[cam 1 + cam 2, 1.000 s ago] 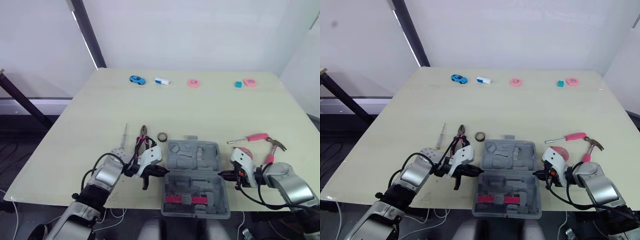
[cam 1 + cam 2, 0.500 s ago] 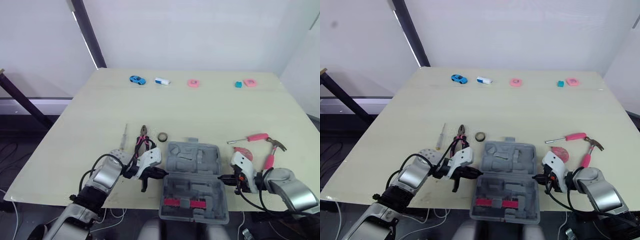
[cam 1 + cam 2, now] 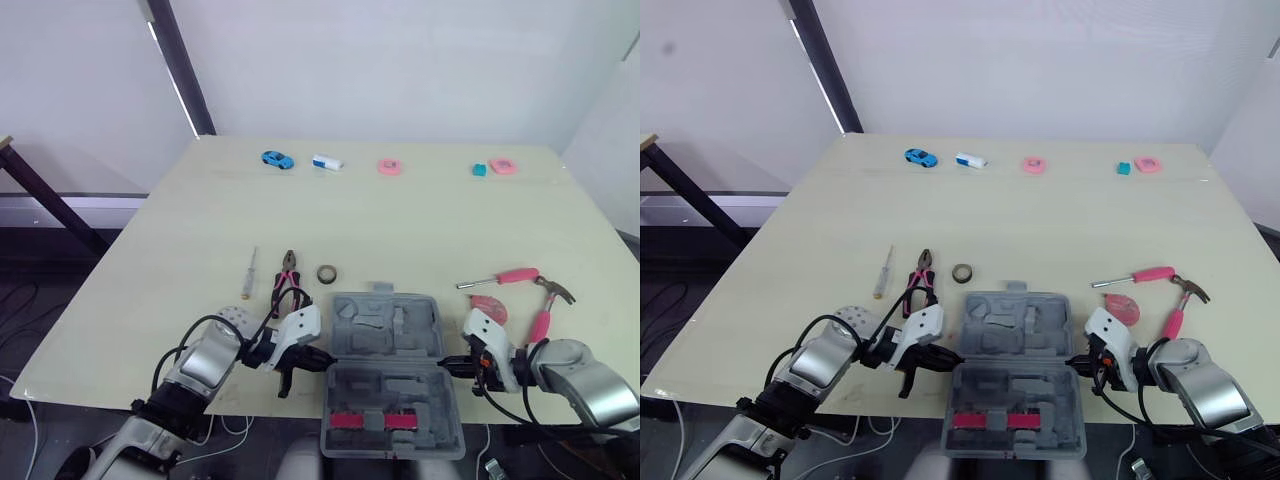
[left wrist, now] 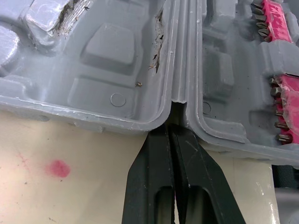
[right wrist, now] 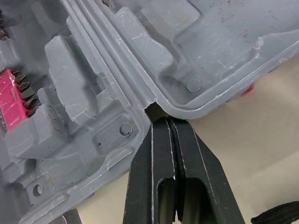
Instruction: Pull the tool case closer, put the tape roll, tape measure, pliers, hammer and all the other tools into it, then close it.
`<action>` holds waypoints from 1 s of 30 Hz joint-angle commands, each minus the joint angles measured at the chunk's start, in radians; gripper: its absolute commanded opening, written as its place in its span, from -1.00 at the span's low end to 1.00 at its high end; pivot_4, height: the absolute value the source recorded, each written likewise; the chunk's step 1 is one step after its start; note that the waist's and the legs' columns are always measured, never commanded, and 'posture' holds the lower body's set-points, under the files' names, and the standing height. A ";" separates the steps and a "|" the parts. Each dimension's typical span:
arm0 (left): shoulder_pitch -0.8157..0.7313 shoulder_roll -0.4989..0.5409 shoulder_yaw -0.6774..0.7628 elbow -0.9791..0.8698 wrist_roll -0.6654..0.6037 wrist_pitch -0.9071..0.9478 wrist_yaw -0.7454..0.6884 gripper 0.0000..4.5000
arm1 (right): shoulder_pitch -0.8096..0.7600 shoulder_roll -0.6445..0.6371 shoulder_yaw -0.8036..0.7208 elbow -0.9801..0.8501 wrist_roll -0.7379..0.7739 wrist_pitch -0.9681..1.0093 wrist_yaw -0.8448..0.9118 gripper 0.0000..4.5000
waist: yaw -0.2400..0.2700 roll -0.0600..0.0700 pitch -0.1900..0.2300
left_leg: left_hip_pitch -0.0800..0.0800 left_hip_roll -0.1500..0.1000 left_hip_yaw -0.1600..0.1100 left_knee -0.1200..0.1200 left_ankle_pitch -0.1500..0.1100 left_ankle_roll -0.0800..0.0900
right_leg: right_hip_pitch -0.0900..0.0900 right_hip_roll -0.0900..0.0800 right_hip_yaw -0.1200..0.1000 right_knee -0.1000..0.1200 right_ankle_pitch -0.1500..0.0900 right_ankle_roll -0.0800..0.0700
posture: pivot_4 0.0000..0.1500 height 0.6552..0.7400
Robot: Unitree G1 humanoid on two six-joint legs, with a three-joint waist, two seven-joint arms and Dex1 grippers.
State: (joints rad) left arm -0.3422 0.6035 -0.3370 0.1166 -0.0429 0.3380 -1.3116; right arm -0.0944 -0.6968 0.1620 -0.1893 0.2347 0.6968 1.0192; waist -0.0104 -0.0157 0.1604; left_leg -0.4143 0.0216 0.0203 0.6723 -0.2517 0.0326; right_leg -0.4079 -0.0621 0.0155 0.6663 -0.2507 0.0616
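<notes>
Silver forearms (image 3: 212,362), white wrists (image 3: 300,325), black claws (image 3: 324,359) (image 3: 444,362)

Grey throughout the tool case (image 3: 400,330), with a pink bit strip (image 3: 365,420) inside. Pink on the handle of the hammer (image 3: 545,310) and of the screwdriver (image 3: 497,279); pink and black on the pliers (image 3: 288,281). Dark on the tape roll (image 3: 326,273). Pale cream across the table (image 3: 400,220).

Along the far edge of the pale table (image 3: 420,225) lies a row of small things: a blue toy car (image 3: 273,159), near it a white and blue block (image 3: 324,162), then a pink round piece (image 3: 388,167). Well apart to the right, a teal cube (image 3: 479,170) sits just beside another pink piece (image 3: 501,166). A black pole (image 3: 177,70) slants up behind the far left corner
</notes>
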 commanded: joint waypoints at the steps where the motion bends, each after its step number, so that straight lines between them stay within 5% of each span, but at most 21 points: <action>1: 0.001 -0.008 -0.026 0.012 -0.001 -0.001 0.005 -0.95 | 0.015 -0.007 0.029 -0.025 0.016 0.010 0.008 -1.00 | 0.000 0.000 0.000 | 0.000 0.000 0.000 0.000 0.000 0.000 | 0.000 0.000 0.000 0.000 0.000 0.000 | 1.00 1.00; 30: -0.001 0.040 0.041 0.064 -0.040 -0.045 0.034 -0.95 | 0.057 -0.034 -0.072 0.073 0.012 -0.177 -0.046 -1.00 | 0.000 -0.001 -0.001 | 0.001 0.000 -0.001 0.003 0.000 0.000 | 0.002 0.000 0.000 0.000 0.000 0.000 | 1.00 1.00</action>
State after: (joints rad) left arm -0.3612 0.6139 -0.3259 0.1969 -0.0808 0.2792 -1.2904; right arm -0.0524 -0.7100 0.1390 -0.1220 0.2433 0.5495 0.9803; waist -0.0103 -0.0169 0.1595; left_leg -0.4136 0.0221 0.0198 0.6753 -0.2517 0.0326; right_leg -0.4055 -0.0618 0.0151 0.6661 -0.2507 0.0617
